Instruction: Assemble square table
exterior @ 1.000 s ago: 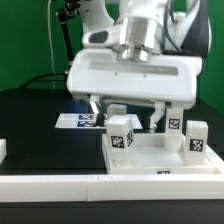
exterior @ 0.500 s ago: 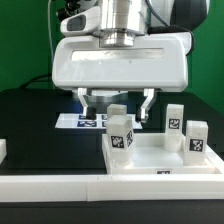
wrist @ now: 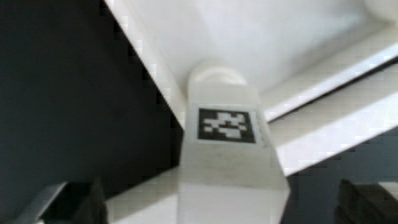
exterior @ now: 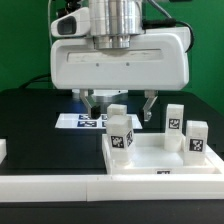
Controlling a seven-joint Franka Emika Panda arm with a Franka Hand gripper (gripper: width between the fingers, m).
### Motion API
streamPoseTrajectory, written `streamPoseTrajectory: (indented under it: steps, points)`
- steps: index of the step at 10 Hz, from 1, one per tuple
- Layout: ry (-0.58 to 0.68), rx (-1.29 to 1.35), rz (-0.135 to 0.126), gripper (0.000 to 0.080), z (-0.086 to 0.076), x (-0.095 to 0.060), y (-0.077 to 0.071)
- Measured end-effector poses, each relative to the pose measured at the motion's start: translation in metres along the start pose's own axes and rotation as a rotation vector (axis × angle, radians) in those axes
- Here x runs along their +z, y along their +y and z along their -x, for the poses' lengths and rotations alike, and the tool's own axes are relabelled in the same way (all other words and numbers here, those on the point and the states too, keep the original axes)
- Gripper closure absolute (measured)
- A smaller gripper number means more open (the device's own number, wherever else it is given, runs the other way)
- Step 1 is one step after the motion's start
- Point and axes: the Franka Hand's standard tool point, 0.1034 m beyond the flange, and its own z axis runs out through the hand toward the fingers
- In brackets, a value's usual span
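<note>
The gripper [exterior: 117, 103] is seen hanging above the table surface, its two silver-grey fingers [exterior: 88, 103] spread wide apart; nothing is held between them. Beneath and between the fingers a white leg [exterior: 117, 113] stands upright, not touched on either side as far as can be told. The same leg [wrist: 228, 140] is shown in the wrist view, rounded at its tip, with a black-and-white tag on its face, and the fingertips [wrist: 75, 197] are glimpsed blurred well clear at either side.

The square panel [exterior: 160, 160] is laid flat on the black table [exterior: 30, 115], against the long white bar [exterior: 60, 185] at the front edge. A second leg [exterior: 122, 133] is stood upright at the panel's corner toward the exterior view's left. Two more legs [exterior: 176, 117] [exterior: 198, 138] are stood upright on the exterior view's right. The marker board [exterior: 78, 121] is seen lying flat behind the panel, partly hidden by the fingers. A small white block [exterior: 3, 150] is cut off at the left edge.
</note>
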Motion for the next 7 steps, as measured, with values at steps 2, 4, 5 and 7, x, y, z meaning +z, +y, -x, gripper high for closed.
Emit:
streamPoseTrajectory:
  steps: [2,4,5,7]
  points:
    - [-0.002,0.036,-0.025,0.0150,-0.001,0.003,0.001]
    - [0.002,0.045,-0.024,0.0150,0.001,0.011,-0.006]
    - [0.028,0.043,-0.018,0.0150,-0.002,0.019,-0.007]
    - [0.038,0.055,-0.015,0.0181,-0.003,0.022,-0.007]
